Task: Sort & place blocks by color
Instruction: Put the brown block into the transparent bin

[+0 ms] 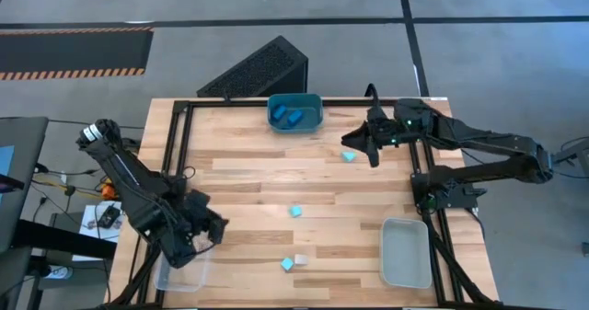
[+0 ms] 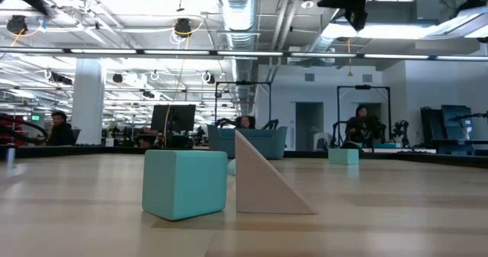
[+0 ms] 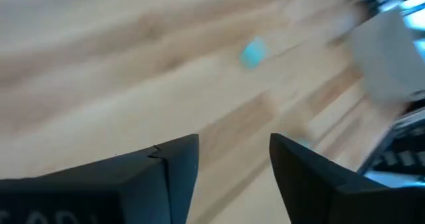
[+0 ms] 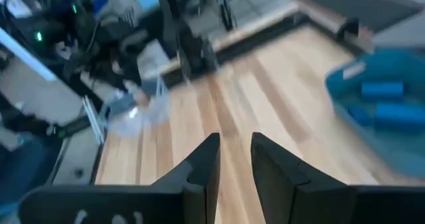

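Blue blocks lie in the teal bin at the far edge. One cyan block rests on the table just below my right gripper, which hovers narrowly open with nothing between its fingers. Another cyan block lies mid-table. A cyan cube and a tan wedge stand side by side near the front edge. My left gripper is open and bare, above the table's near left, beside a clear bin.
A pale grey bin sits at the near right. A black ribbed box lies beyond the far edge. Black frame rails run along the table's sides. Bare wood lies between the loose blocks.
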You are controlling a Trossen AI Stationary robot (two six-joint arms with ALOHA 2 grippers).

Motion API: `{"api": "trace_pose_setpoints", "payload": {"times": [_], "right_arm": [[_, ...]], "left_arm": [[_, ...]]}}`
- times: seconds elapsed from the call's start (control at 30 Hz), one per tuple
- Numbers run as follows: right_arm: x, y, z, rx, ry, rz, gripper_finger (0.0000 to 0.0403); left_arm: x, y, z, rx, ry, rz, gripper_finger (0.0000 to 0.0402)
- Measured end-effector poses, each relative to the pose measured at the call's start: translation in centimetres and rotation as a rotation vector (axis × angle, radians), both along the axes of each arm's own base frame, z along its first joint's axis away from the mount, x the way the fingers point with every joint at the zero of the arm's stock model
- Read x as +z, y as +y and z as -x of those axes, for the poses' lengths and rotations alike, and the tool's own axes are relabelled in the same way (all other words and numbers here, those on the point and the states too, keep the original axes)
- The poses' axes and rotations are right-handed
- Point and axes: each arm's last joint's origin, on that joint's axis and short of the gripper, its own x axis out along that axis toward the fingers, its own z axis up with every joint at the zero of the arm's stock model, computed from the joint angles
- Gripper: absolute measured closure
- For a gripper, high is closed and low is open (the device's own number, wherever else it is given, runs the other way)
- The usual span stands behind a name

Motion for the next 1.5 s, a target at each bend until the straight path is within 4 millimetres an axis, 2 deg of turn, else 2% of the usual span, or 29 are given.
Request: {"api": "trace_pose_setpoints", "payload": {"times": [0.2,0.33,0.43,0.67,0.87,1.07,1.2,1.33,1.5], "right_arm": [[0.4,2.4,-0.5,0.017,-0.033,-0.029,0.0295],[-0.6,4.3,-0.5,-0.047,0.033,-0.005,0.0297],[-2.2,5.5,-0.4,-0.068,0.046,-0.025,0.0306],[-6.2,7.8,-1.3,0.028,0.076,-0.116,0.0326],[-7.3,9.4,-3.3,0.088,0.012,-0.130,0.0318],[-8.8,11.1,-6.1,0.148,-0.053,-0.137,0.0276],[-10.3,12.9,-7.2,0.187,0.040,-0.164,0.0222],[-11.8,15.2,-8.0,0.171,0.159,-0.172,0.0173],[-13.0,18.6,-9.7,0.120,0.244,-0.149,0.0158]], "left_arm": [[1.0,1.0,-3.1,-0.065,-0.126,-0.133,0.0264],[2.4,1.0,-5.4,-0.164,-0.266,-0.181,0.0281],[3.5,0.8,-6.6,-0.234,-0.357,-0.239,0.0294],[3.6,1.5,-7.8,-0.278,-0.364,-0.300,0.0323],[3.7,2.5,-8.7,-0.365,-0.346,-0.247,0.0328],[4.9,3.4,-9.1,-0.494,-0.298,-0.308,0.0322],[5.2,4.1,-9.1,-0.542,-0.226,-0.396,0.0311],[4.1,4.1,-8.2,-0.598,-0.085,-0.426,0.0289],[2.7,2.5,-6.5,-0.692,0.003,-0.435,0.0254]]}}
